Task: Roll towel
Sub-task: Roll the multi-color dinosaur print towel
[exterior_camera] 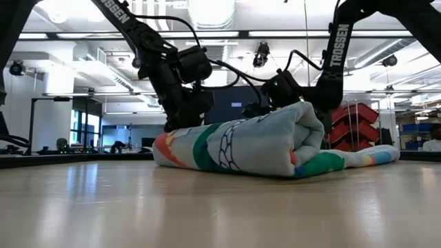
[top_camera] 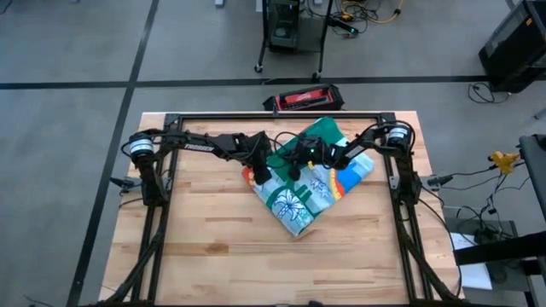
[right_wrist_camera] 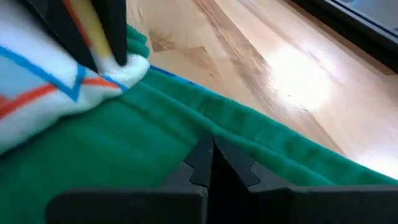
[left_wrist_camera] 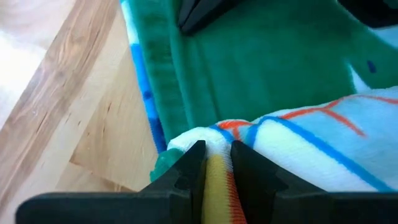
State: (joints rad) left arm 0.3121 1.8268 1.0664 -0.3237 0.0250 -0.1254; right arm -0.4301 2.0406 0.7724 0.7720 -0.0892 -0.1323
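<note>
You see one towel (top_camera: 307, 183), a soft cloth with a pale blue-white striped face, coloured prints and a solid green back, lying part-rolled toward the far middle of the pale wooden surface (top_camera: 213, 256); one of the prints, seen from above, is a white palm tree. From above, both arms cross the cloth and hide where the roll meets its flat green part. The left gripper (left_wrist_camera: 216, 158) has its jaws pinching a fold at the roll's edge, a yellow and orange strip showing between them. The right gripper (right_wrist_camera: 210, 163) has its jaws pressed together against the green cloth; whether any fabric is caught between them cannot be made out. In the low view the roll (exterior_camera: 241, 148) hides both sets of fingertips, and the cloth's far end trails off behind it. Count two arms, two grippers, one towel. Beyond the far edge of the surface one flat black-and-red case (top_camera: 304, 99) lies on the floor; its markings are unreadable.
</note>
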